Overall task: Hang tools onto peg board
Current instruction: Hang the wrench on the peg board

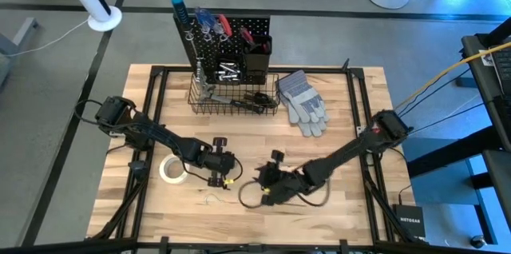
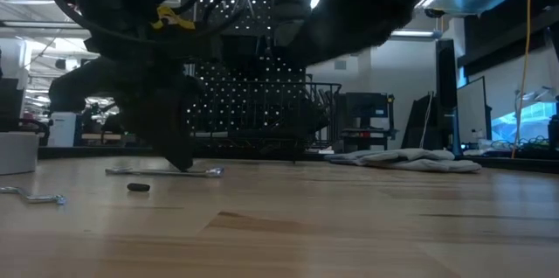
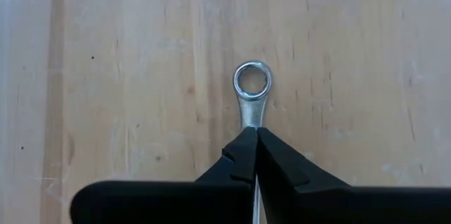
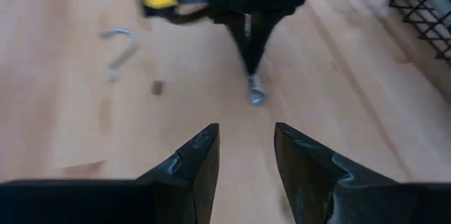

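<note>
Now, on the left, the left gripper [image 3: 254, 155] is clenched on the shank of a small silver ring-end wrench [image 3: 252, 91] lying flat on the wooden table [image 1: 351, 206], near the white tape roll [image 1: 172, 168]. Rigid, light and probably slick, it seems best pinched mid-shank, ring free for a peg board [image 1: 239, 30] hook. Rightward, the right gripper [image 4: 243, 157] hovers spread, holding nothing.
</note>
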Controlling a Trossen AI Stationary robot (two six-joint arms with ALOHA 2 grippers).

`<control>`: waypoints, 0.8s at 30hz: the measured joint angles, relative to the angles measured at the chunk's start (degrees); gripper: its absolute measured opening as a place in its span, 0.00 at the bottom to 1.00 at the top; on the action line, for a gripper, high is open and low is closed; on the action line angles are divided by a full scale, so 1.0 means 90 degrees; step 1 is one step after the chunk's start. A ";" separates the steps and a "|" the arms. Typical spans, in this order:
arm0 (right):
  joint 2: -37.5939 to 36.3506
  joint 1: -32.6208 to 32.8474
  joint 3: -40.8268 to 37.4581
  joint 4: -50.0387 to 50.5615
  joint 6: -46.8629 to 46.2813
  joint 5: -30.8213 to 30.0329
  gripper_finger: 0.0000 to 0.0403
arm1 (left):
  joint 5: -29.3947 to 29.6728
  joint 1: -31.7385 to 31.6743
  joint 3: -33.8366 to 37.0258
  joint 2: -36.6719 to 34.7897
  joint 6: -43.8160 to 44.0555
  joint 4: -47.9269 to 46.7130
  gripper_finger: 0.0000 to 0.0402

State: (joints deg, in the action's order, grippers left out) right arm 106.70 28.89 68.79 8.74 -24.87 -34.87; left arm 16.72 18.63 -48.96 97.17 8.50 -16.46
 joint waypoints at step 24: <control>0.1725 -0.1715 -0.0002 -0.2803 0.1149 0.1999 0.35 | 0.0069 0.0357 -0.0025 -0.1499 0.0673 -0.1113 0.01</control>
State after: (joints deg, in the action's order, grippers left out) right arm 122.23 13.45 68.77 -16.49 -14.53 -16.89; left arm 17.34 21.84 -49.19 83.67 14.56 -26.48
